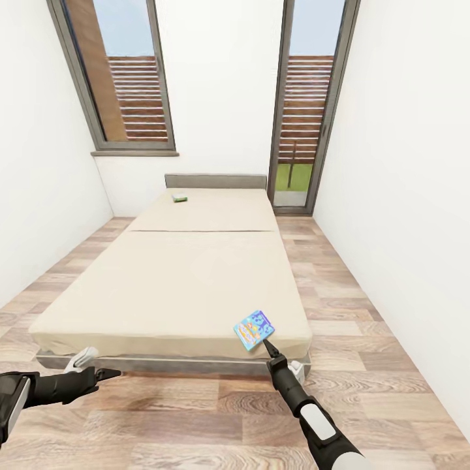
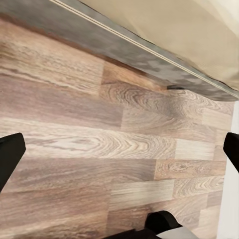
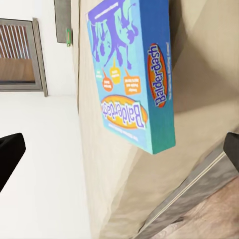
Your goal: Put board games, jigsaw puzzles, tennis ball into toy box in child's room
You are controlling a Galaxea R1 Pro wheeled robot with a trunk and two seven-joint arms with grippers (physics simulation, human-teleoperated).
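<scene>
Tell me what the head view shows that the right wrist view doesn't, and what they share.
Head view alone: the left arm's fingers over the wood plank floor, the tall glass door, and the whole beige mattress bed.

Right wrist view alone: the printed word Balderdash on the blue rectangular board game box.

Both: that blue box near the bed's foot corner, the small green box near the grey headboard, and the window.
</scene>
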